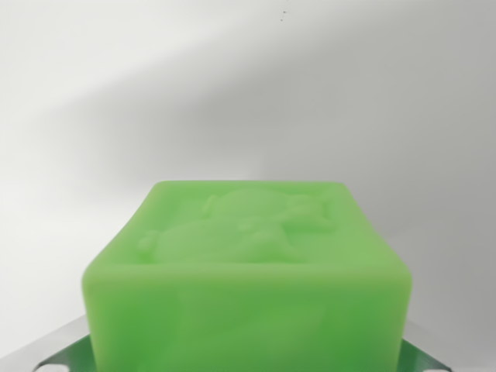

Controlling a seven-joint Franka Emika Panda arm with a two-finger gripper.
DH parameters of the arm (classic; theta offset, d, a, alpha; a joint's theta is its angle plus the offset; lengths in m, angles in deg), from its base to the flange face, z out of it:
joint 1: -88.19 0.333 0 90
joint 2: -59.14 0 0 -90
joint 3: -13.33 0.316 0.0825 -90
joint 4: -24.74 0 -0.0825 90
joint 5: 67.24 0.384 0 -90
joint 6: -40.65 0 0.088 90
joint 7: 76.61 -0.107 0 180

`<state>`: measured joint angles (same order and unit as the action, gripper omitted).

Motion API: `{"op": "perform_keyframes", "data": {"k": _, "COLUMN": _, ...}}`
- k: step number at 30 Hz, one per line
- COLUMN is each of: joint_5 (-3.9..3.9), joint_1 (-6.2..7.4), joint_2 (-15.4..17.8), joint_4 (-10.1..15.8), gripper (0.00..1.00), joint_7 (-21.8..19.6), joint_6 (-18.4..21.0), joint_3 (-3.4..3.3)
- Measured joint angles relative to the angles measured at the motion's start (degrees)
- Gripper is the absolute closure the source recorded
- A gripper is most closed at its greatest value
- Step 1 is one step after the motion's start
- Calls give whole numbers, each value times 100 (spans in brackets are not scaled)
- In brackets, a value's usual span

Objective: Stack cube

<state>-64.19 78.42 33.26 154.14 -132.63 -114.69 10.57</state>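
Left edge: a metal finger (58, 353) of the hand (248, 364) peeks out beside the green cube (248, 287); right, another. Cube sits gripped between them, embossed top face up, squarely facing the camera, over the white tabletop (248, 93).

Bright, even light; soft diagonal shadow across white backdrop (325, 101); green cube (248, 287) slightly soft-focused.

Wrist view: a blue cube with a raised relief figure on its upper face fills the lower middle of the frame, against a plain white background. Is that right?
Not quite. The cube is green, not blue, as the wrist view shows. The rest holds: it has a raised relief figure on its upper face, fills the lower middle of the frame, and the background is plain white.
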Motion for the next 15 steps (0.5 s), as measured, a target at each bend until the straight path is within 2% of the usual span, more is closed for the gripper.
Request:
{"op": "perform_keyframes", "data": {"k": 7, "joint_5": -21, "joint_1": 9, "joint_2": 324, "joint_4": 68, "gripper": 100, "joint_7": -9, "joint_6": 237, "joint_3": -17}}
{"op": "perform_keyframes", "data": {"k": 15, "joint_5": -76, "joint_1": 10, "joint_2": 553, "joint_4": 283, "gripper": 100, "joint_7": 127, "joint_6": 269, "joint_3": -4}}
